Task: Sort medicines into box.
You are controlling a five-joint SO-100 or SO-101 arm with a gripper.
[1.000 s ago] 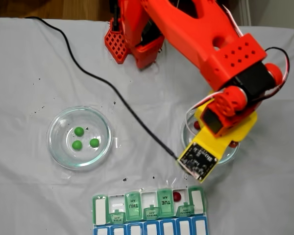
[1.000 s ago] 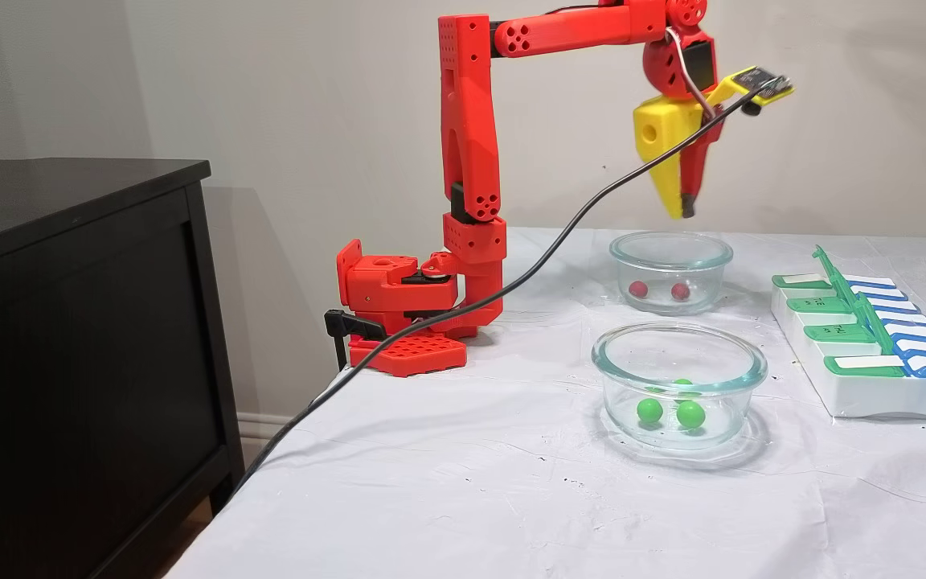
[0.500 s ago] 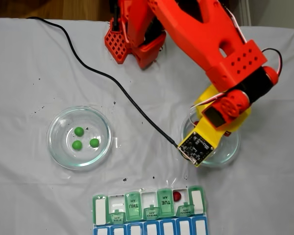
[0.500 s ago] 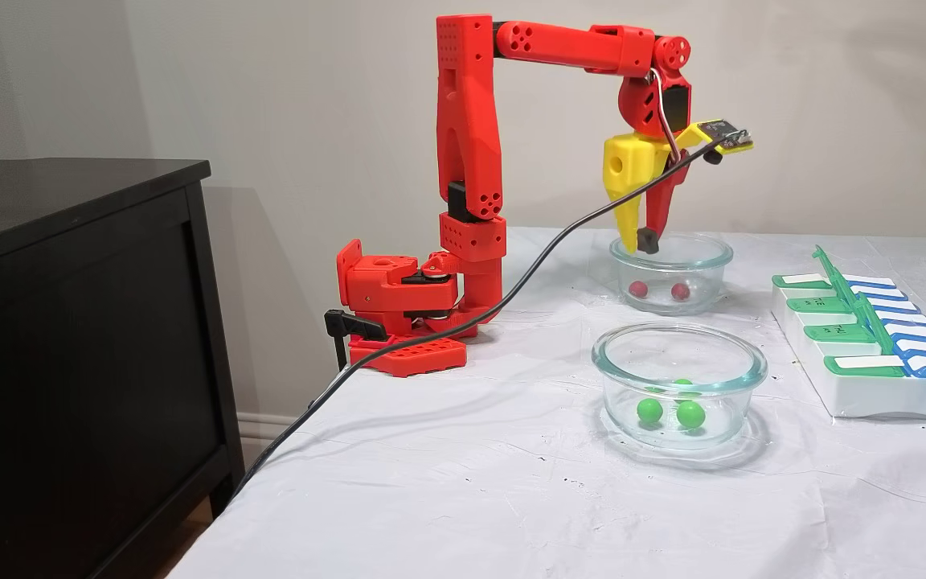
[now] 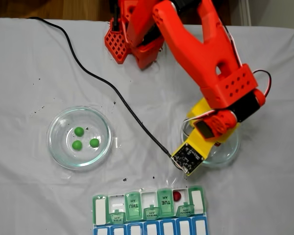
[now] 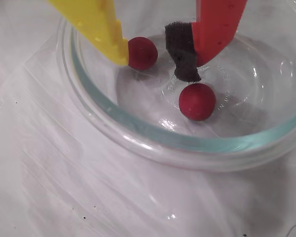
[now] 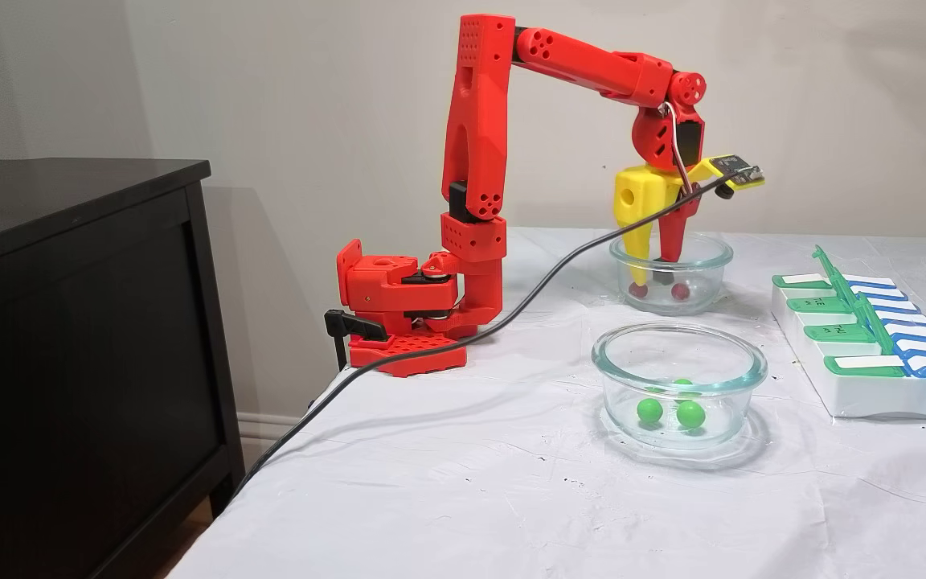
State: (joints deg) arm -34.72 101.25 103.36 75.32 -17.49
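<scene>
Moved: gripper (image 6: 155, 59) has dropped from above into the far dish (image 6: 153, 143).
Claw: apart, yellow tip touching one red ball (image 6: 142, 53); second (image 6: 197, 101) lies beside.
Nearby: green balls (image 5: 83, 139) in another dish (image 5: 56, 147); cable (image 7: 511, 289) crosses.
Box (image 5: 100, 208): one red ball (image 5: 177, 196) inside.

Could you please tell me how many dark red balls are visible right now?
3: two in the glass dish, one touching the pincer's yellow finger, one nearer the camera; the third sits in an open organiser compartment.
</scene>
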